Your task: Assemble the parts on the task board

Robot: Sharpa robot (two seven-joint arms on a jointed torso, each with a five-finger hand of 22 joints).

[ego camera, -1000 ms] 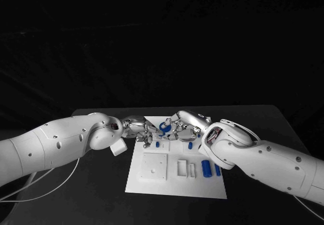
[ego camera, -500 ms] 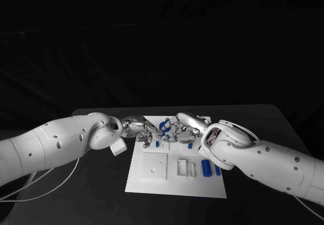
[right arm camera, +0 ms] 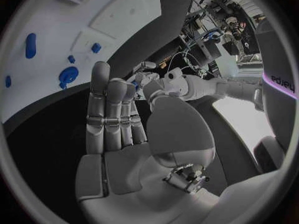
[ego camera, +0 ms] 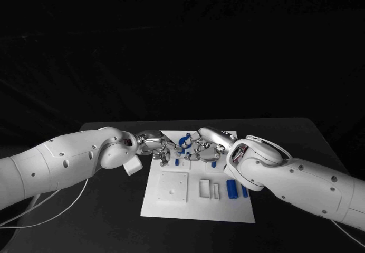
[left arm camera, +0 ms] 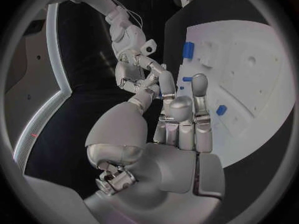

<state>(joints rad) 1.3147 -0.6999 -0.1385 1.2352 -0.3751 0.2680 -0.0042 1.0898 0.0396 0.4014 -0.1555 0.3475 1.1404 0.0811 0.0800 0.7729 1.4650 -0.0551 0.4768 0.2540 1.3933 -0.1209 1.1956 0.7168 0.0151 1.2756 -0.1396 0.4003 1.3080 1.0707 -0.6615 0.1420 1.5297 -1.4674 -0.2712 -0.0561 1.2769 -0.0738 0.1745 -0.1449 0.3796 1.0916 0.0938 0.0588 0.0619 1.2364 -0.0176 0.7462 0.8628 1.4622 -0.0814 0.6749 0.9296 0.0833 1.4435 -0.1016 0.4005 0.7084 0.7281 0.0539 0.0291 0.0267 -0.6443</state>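
The white task board [ego camera: 199, 203] lies in the middle of the table. Over its far end my two hands meet fingertip to fingertip. A round blue part [ego camera: 184, 140] lies on the board below them. In the left wrist view a sliver of another, small blue part [left arm camera: 161, 91] sits between the thumb and a finger of my left hand [ego camera: 156, 147], which pinches it. My right hand [ego camera: 204, 149] is close on the other side; in the right wrist view its fingers [right arm camera: 102, 104] are stretched side by side, the thumb apart, with nothing in them.
On the board lie a blue cylinder [ego camera: 232, 188], a thinner blue pin [ego camera: 245, 191] and two small blue pegs [ego camera: 177, 162], beside raised white blocks [ego camera: 173, 185]. My forearms cross both side edges of the board. A white cable [ego camera: 46, 211] trails at the left.
The round blue part still lies on the board below the fingertips. Both hands stay almost where they were.
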